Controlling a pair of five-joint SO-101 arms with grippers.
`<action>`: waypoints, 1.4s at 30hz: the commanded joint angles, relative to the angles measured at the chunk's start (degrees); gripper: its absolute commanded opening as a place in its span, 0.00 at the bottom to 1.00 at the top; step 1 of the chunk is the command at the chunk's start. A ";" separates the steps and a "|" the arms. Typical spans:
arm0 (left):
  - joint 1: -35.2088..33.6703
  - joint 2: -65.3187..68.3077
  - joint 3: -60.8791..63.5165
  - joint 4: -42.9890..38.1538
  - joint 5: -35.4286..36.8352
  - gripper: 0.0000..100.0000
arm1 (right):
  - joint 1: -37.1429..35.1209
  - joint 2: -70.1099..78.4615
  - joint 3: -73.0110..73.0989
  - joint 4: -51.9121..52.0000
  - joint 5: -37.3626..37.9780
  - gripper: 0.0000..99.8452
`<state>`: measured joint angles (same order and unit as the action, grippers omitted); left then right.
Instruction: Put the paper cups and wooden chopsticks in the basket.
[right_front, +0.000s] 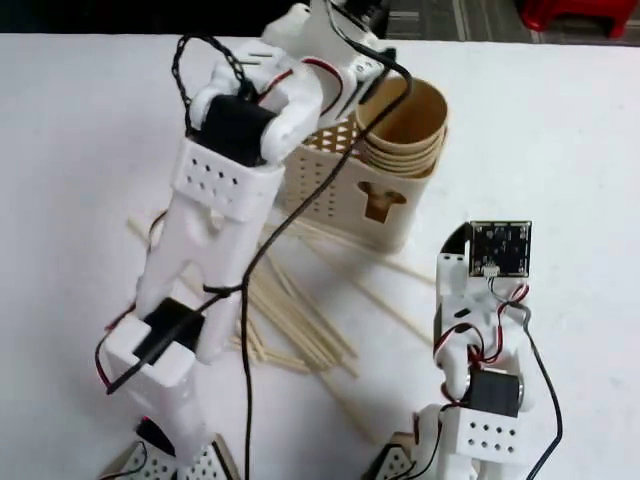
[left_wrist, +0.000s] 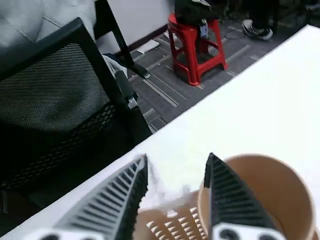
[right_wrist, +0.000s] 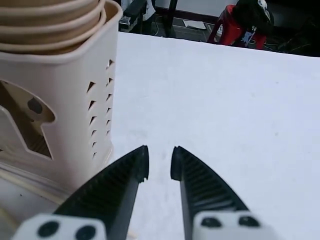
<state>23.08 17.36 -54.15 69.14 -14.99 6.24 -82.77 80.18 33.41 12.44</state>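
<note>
A cream perforated basket (right_front: 335, 200) stands at the table's far middle, with a stack of paper cups (right_front: 405, 125) nested in its right end. Wooden chopsticks (right_front: 300, 325) lie scattered on the table in front of the basket and under the left arm. My left gripper (left_wrist: 176, 159) hangs open just above the basket (left_wrist: 170, 225), beside the top cup (left_wrist: 265, 195), holding nothing. My right gripper (right_wrist: 160, 157) sits low over bare table to the right of the basket (right_wrist: 75, 110) and its cups (right_wrist: 50, 25), its fingers a narrow gap apart and empty.
The left arm (right_front: 215, 200) stretches across the chopstick pile up to the basket. The right arm (right_front: 485, 340) is folded near the front edge. A black chair (left_wrist: 55, 110) and a red stool (left_wrist: 197, 45) stand beyond the table's far edge.
</note>
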 joint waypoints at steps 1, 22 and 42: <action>-1.36 -1.45 -1.05 -1.14 1.76 0.20 | 0.31 -0.48 -0.18 -1.36 0.00 0.09; -6.29 -1.63 -21.63 33.49 -8.53 0.02 | 0.22 -0.66 -0.18 -1.36 0.35 0.09; -5.76 -43.65 27.16 25.85 -6.07 0.02 | -2.15 -0.40 -0.18 -1.36 0.53 0.09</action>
<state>18.07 -15.25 -40.26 100.26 -22.11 4.57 -82.77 80.18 33.41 12.44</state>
